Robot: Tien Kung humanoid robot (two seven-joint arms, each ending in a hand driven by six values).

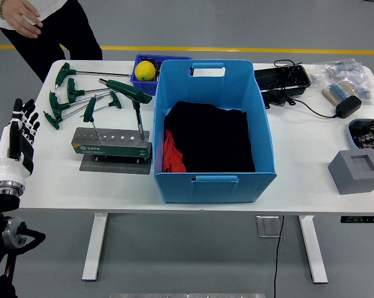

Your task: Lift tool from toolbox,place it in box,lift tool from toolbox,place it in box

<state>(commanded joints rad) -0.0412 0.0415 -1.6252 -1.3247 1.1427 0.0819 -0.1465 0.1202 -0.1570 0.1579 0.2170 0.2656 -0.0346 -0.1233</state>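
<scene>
A grey-green tool holder stands on the table left of a large blue box. Two green T-handle wrenches stand in the holder: one at its left, one at its right. Several more green T-handle wrenches lie loose on the table behind it. The box holds black cloth and a bit of red. My left hand hovers at the table's left edge, fingers spread, holding nothing, well left of the holder. My right arm is out of view.
A small blue bin with a yellow ball sits behind the holder. At right are a black tray, cables with an adapter, a grey block and bagged parts. A person stands at the far left.
</scene>
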